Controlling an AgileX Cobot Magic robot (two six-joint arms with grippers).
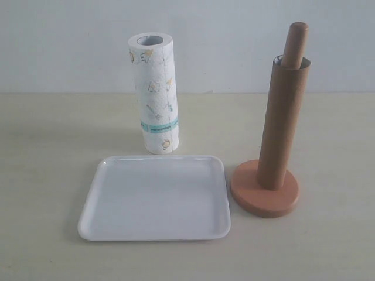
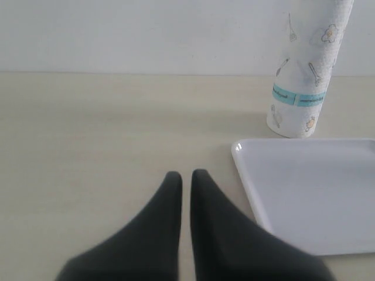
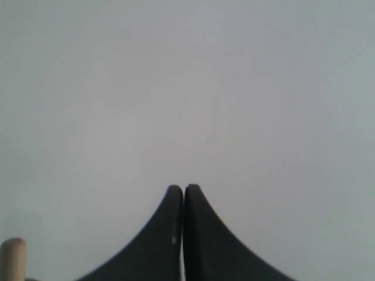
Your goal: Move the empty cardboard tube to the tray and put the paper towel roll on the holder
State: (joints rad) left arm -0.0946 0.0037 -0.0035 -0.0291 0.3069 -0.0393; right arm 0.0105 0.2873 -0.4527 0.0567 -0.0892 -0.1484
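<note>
1. Pale beige tabletop [image 1: 47,146] is set against a plain wall.
2. The white tray [image 1: 94,216] is placed centrally, and the paper towel roll [image 1: 156,93] is stood upright just behind it.
3. The empty cardboard tube [image 1: 280,123] is sleeved over the holder [image 1: 265,202], right of the tray.
4. The left gripper [image 2: 186,174] and right gripper [image 3: 184,187] are closed and empty.

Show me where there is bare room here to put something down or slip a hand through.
The tray is empty. The table lies bare left of the tray and paper roll, in front of the tray, and right of the holder. Crowded: the roll stands close behind the tray's rim, and only a narrow gap parts the tray from the holder.
</note>
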